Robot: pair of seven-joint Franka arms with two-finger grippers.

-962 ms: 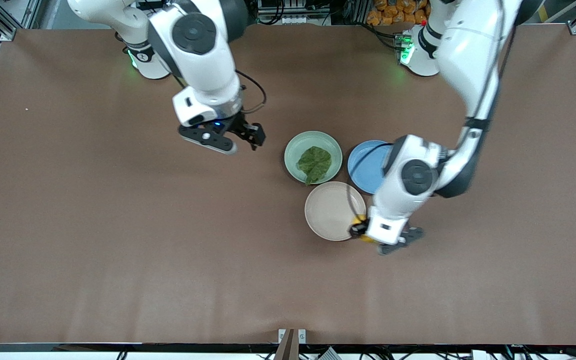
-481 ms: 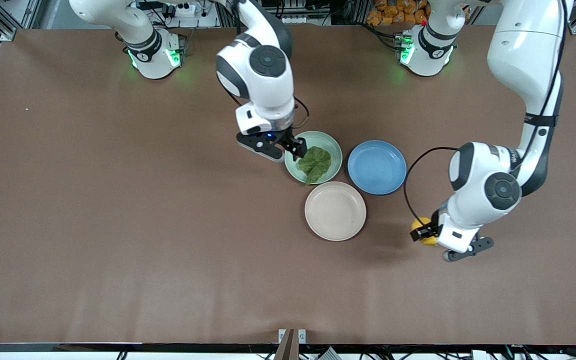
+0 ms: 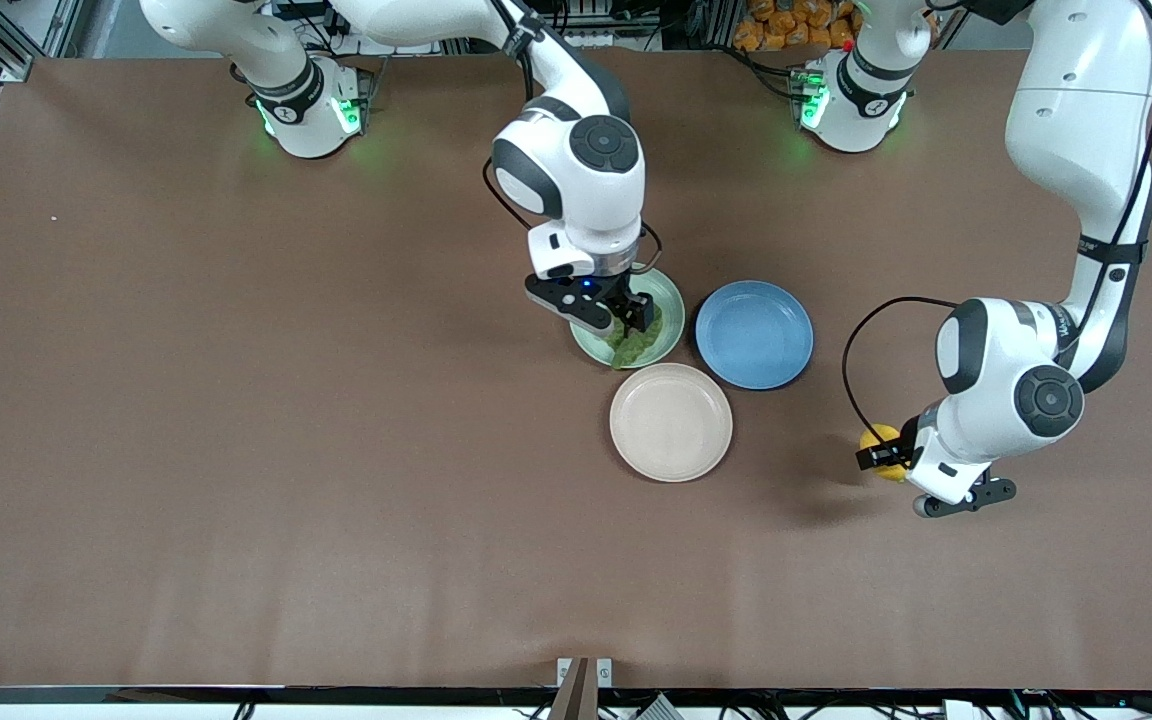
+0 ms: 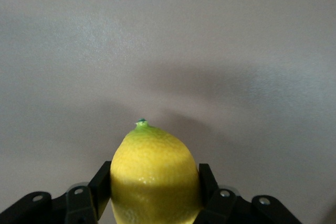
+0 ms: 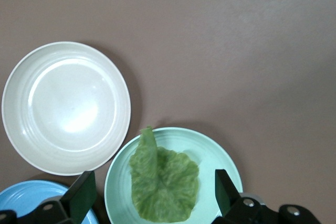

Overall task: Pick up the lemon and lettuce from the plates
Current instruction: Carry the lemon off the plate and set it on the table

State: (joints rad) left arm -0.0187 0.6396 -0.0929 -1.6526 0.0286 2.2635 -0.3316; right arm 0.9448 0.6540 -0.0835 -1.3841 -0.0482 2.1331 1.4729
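Half done: the left gripper (image 3: pixel 894 468), clamped on the small yellow lemon (image 4: pixel 155 179), has carried it off the beige plate (image 3: pixel 671 422), while the wide-open right gripper (image 3: pixel 633 318) has dropped over the crinkled green lettuce leaf (image 5: pixel 164 184) on the mint plate (image 5: pixel 218 153).

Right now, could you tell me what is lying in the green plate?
The lettuce leaf lies flat in the green plate, with the right hand open over it. The plate's middle beneath the leaf is covered.

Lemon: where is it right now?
The lemon is clamped in the left gripper, over bare table toward the left arm's end, off the beige plate.
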